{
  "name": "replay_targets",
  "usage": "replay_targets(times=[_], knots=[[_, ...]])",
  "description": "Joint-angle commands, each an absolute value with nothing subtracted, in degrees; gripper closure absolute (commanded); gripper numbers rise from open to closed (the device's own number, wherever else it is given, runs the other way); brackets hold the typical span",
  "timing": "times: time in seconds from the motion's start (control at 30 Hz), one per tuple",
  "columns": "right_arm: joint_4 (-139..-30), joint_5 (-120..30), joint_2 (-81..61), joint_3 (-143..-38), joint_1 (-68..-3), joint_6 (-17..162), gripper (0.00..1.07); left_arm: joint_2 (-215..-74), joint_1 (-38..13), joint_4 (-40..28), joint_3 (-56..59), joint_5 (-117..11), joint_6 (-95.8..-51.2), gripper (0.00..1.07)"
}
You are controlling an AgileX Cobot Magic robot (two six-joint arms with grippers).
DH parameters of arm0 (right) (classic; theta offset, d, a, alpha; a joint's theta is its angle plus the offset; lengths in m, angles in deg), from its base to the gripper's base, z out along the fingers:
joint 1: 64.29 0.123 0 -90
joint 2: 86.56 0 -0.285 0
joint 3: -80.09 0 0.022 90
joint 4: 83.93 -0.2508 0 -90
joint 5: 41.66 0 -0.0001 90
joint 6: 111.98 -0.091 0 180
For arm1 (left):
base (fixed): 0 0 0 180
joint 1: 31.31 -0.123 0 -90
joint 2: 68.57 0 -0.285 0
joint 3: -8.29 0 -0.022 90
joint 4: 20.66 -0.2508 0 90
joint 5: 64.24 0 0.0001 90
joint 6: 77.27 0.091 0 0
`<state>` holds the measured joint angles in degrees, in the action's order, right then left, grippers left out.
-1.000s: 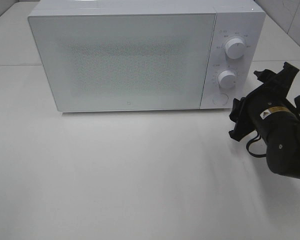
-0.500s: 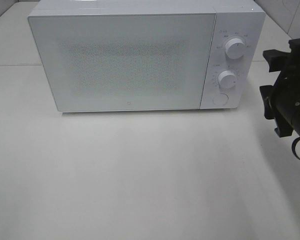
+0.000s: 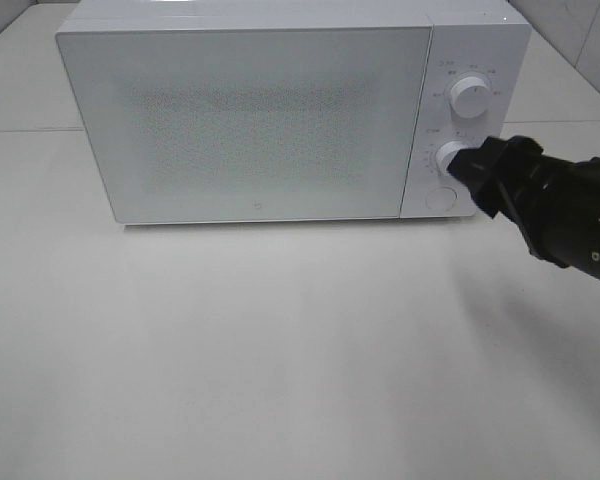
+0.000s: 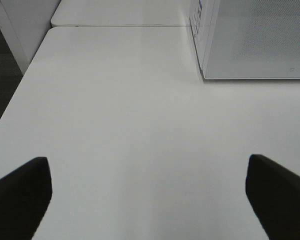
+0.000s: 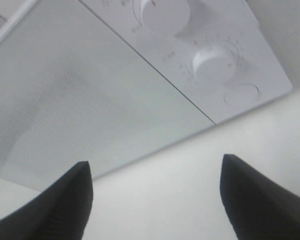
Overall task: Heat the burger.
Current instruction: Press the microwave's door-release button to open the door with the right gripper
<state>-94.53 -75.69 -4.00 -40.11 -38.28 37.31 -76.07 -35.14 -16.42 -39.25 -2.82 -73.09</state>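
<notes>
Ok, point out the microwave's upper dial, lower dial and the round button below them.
upper dial (image 3: 470,96), exterior high view, middle of the knob's face.
lower dial (image 5: 213,62), right wrist view, middle of the knob's face.
round button (image 3: 440,198), exterior high view, middle of its disc.

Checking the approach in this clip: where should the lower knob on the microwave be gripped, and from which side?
Grip the lower knob by its round side wall, coming straight at the front of the microwave. It is a short cylinder standing out from the panel, so only its rim offers opposing faces.
</notes>
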Motion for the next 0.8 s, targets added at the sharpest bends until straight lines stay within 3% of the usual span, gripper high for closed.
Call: replay_targets(times=[0.03, 0.17, 0.37, 0.57, 0.8], knots=[[-94.2, -63.0, -6.9, -41.3, -38.5, 41.9, 0.37, -75.1, -35.3, -16.6, -39.4, -2.9, -73.4, 0.06], [-92.6, -48.6, -8.6, -44.2, -38.6, 45.4, 0.37, -75.1, -35.3, -16.6, -39.4, -2.9, -73.4, 0.06], [-83.2, -19.7, -9.2, -56.6, -38.6, 50.4, 0.37, -75.1, -35.3, -16.6, -39.4, -2.9, -73.4, 0.06], [-79.1, -12.7, -9.2, -60.1, -40.3, 46.9, 0.37, -75.1, -35.3, -16.6, -39.4, -2.9, -73.4, 0.06], [-76.8, -1.4, -9.2, -61.9, -52.8, 48.2, 0.32, -75.1, -35.3, -16.6, -39.4, -2.9, -73.4, 0.06]])
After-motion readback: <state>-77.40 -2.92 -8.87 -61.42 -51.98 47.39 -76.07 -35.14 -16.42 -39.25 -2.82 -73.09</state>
